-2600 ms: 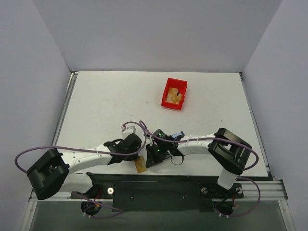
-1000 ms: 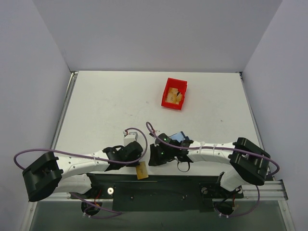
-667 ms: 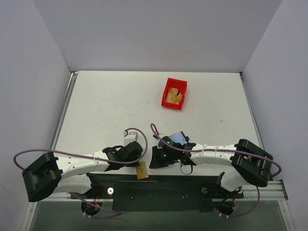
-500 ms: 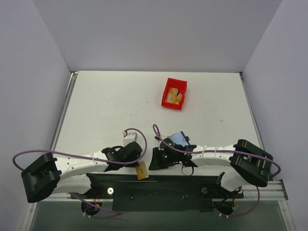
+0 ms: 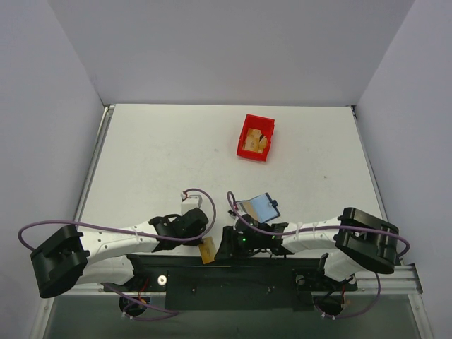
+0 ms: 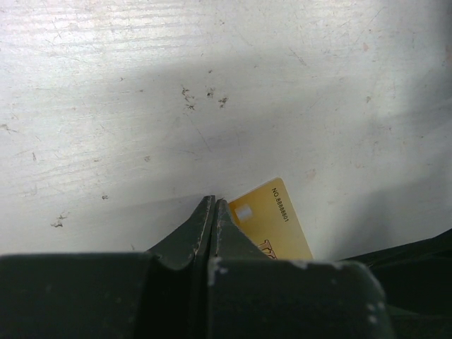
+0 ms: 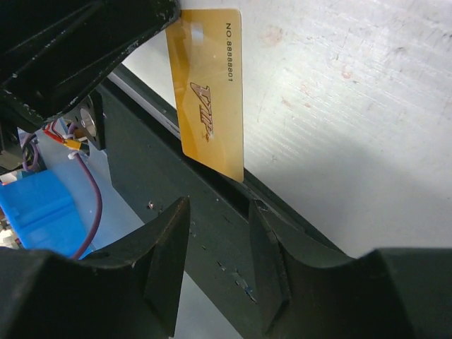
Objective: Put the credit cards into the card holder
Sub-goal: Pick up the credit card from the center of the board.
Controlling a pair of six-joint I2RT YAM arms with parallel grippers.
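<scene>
**While left fingers sit closed at the card's corner, right gripper is spread open under its overhang**

Gold credit card (image 7: pixel 208 92) is at the near edge of the table (image 5: pixel 162 155), about mid-width, one end sticking out past the edge over the dark rail (image 5: pixel 233 272).

Left wrist view: left gripper (image 6: pixel 213 208) has its fingers pressed together with no gap, tips right at the card's corner. Only part of the card shows here, with the print "NO 8888801". Can't tell from this view whether the tips pin the card or just touch it.

Right wrist view adds the overhang. It shows the full card face, its far corner tucked under the left gripper's black body and its near end past the table edge. Right gripper (image 7: pixel 219 205) has its fingers apart, holding nothing, just off the near edge below the card's free end and not touching it.

Top view only: the card holder (image 5: pixel 258 208) lies open, lighter blue inside facing up, near the near edge just beyond the right arm's wrist. Red bin (image 5: pixel 260 124) sits well apart toward the far edge, right of centre, with a tan item (image 5: pixel 253 145) inside that is too small to identify.
</scene>
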